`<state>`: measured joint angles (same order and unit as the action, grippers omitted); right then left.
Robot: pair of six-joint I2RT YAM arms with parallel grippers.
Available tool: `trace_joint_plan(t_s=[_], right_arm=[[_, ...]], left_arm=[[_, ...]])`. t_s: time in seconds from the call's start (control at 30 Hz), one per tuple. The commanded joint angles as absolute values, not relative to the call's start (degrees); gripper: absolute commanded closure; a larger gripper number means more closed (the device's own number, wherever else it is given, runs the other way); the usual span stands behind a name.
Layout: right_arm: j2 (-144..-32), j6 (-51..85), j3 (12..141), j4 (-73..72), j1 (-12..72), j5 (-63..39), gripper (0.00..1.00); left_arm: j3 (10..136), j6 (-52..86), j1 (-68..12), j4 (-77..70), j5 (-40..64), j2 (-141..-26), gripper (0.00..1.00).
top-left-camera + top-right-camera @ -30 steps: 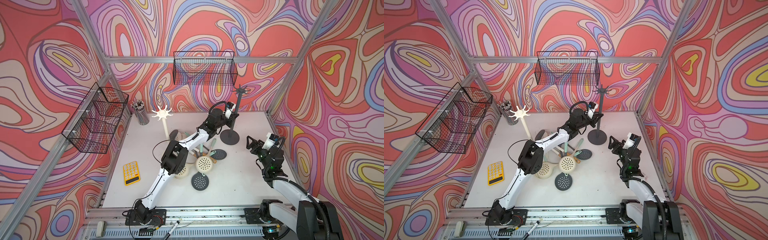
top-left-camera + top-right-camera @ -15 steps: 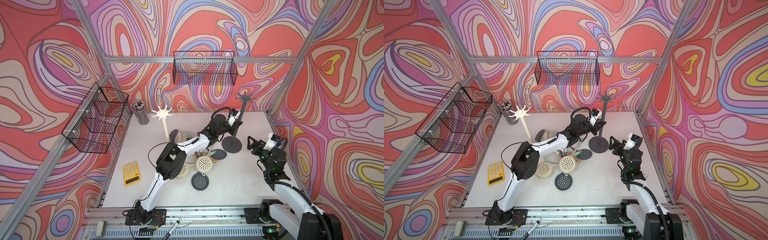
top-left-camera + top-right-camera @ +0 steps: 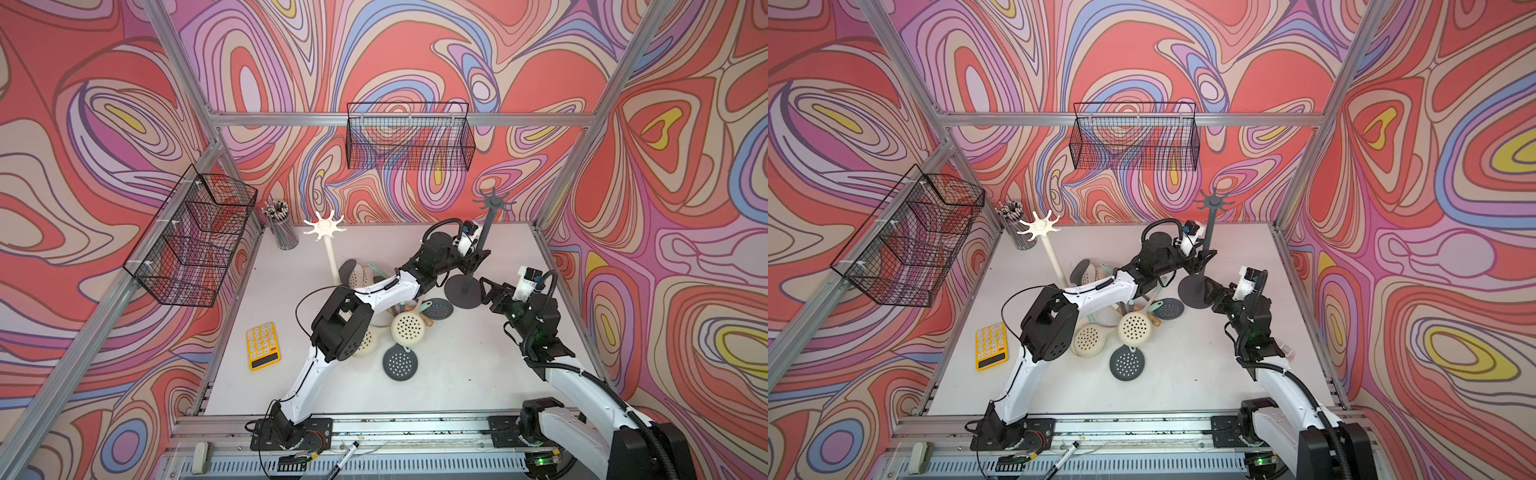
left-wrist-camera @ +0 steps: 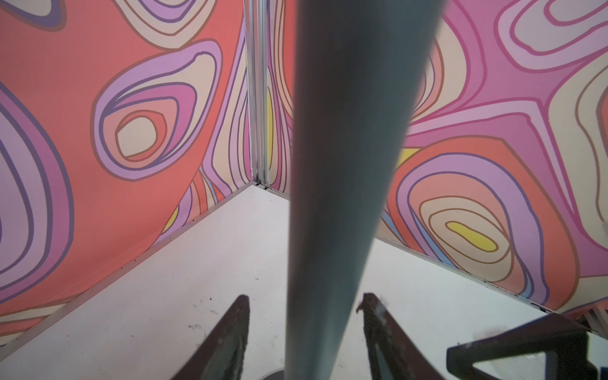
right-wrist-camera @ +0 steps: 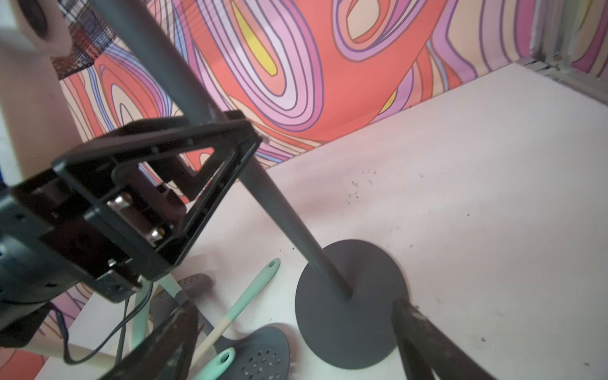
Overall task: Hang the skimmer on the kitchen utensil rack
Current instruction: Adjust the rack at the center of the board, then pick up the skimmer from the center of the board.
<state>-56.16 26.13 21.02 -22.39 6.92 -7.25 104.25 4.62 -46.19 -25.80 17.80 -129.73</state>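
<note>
A white table [image 3: 478,374], walled in by swirling red, pink and purple patterns, carries two robot arms in both top views. The left tool [image 3: 476,254] is at the slim pole of a dark grey utensil rack [image 3: 489,232], a round-based stand topped with a star of hooks, which stands upright toward the back right of the table. Only the left wrist view settles the grip. Its dark fingers [image 4: 230,335] stand spread on either side of the pole, and bare table shows between the pole and one finger, so the pole is not pinched. The right tool [image 3: 487,291] hovers well above the table, near the rack. The right wrist view shows its fingers [image 5: 418,339] splayed wide and empty, and it also shows the left tool side-on at the pole, a detail that is small in the top views. The perforated skimmers [image 3: 407,326], cream and dark grey with mint handles, lie heaped on the table between this rack and a cream rack of the same shape [image 3: 330,249], partly under the left arm. Only the top views show the whole heap. A yellow calculator [image 3: 263,345] lies well apart, nearer the left side. A mesh cup of pens [image 3: 284,235] stands in the back left corner.
</note>
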Motion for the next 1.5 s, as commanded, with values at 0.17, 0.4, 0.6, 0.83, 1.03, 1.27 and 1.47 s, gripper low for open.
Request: trace_joint_plan(t_s=[0.17, 0.4, 0.6, 0.83, 1.03, 1.27, 1.47], right_arm=[[-57.38, 25.80, 23.03, -18.03, 13.01, -3.61, 0.07], [-58.92, 26.21, 22.56, -16.93, 18.31, -2.59, 0.07], [-62.44, 26.26, 22.18, -21.18, 24.94, -1.70, 0.08], [-71.81, 24.10, 25.25, -28.69, 35.12, 0.98, 0.08], [-81.53, 23.11, 31.12, -34.56, 37.57, -0.83, 0.09], [-92.90, 24.36, 39.38, -36.99, 37.53, -2.61, 0.13], [-100.12, 27.70, 44.12, -38.12, 37.53, -6.14, 0.23]], left_arm=[[98.73, 1.50, -46.42, -24.24, 17.63, -121.25, 0.21], [90.42, 0.97, -45.39, -21.62, 13.07, -114.04, 0.00], [82.34, 2.63, -43.73, -16.15, 7.26, -105.36, 0.00], [73.28, 3.48, -42.65, -6.09, 1.08, -93.85, 0.02], [65.55, 7.03, -42.17, 2.75, -3.44, -82.58, 0.04], [59.02, 14.07, -42.19, 12.46, -0.96, -73.91, 0.00], [57.40, 15.12, -42.19, 20.37, -1.89, -68.37, 0.00]])
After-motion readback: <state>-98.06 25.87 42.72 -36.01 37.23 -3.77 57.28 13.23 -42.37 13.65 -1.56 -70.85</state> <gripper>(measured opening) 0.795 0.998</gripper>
